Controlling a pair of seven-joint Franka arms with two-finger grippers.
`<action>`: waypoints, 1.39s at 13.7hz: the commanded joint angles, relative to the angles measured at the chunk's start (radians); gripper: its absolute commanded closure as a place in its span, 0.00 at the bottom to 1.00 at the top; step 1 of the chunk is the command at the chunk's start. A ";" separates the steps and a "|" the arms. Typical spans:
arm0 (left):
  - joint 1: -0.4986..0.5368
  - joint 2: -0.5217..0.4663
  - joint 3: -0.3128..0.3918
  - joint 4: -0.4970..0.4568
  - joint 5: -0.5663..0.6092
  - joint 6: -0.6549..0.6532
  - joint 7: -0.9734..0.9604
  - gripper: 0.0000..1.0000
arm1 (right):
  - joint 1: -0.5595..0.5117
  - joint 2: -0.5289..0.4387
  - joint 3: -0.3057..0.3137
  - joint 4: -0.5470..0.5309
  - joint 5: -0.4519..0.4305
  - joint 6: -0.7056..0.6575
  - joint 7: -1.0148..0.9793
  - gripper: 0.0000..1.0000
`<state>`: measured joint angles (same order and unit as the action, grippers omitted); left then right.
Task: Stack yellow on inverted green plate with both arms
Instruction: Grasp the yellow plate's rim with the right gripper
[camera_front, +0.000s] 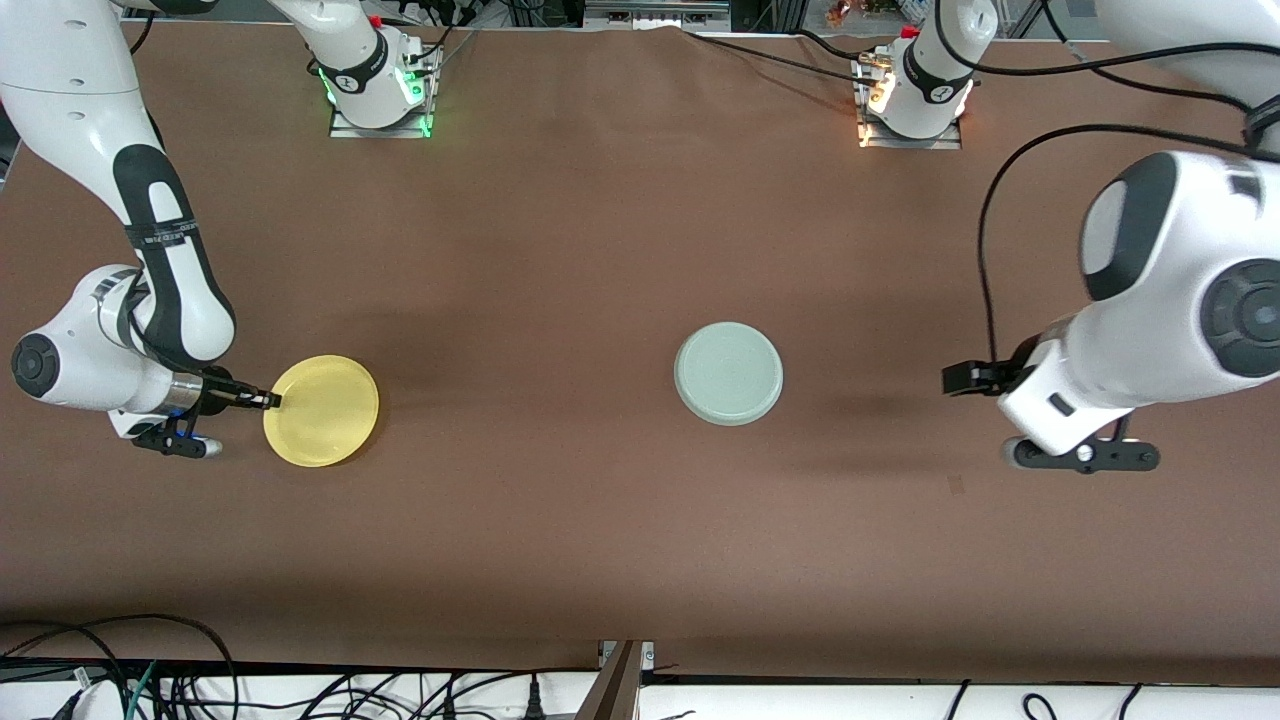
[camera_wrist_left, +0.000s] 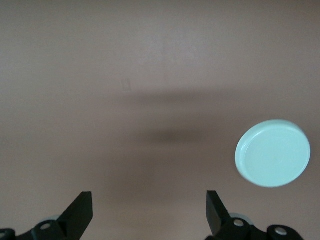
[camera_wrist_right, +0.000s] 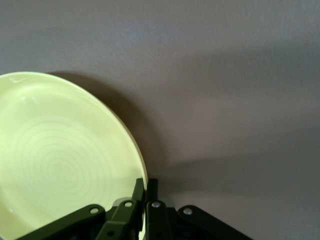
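Yellow (camera_front: 322, 410) lay nearest, its rim pinched by the right gripper (camera_front: 270, 400); the left gripper (camera_wrist_left: 150, 212) hung spread wide beside the inverted green plate (camera_front: 728, 372)

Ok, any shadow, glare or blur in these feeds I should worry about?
Front view: even light, no glare, left arm's elbow slightly blurred. Left wrist view: soft shadow bands on the table, green plate clear. Right wrist view: yellow plate throws a dark shadow; right gripper sharp on its rim.

One yellow plate (camera_front: 321, 410), one green plate (camera_front: 728, 372), two arms.
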<state>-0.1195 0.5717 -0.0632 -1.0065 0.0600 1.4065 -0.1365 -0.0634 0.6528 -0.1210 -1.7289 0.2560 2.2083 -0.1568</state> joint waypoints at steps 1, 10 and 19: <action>0.037 -0.217 0.002 -0.264 -0.009 0.061 0.057 0.00 | -0.003 -0.015 0.033 0.072 0.020 -0.102 -0.003 1.00; 0.150 -0.564 0.019 -0.770 -0.029 0.436 0.068 0.00 | 0.029 -0.032 0.380 0.164 0.019 -0.104 0.490 1.00; 0.150 -0.567 -0.020 -0.683 -0.026 0.355 0.147 0.00 | 0.479 0.112 0.389 0.258 0.014 0.338 1.149 1.00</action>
<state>0.0218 0.0015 -0.0846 -1.7297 0.0579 1.7835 -0.0438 0.3609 0.7078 0.2777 -1.5337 0.2638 2.4963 0.9232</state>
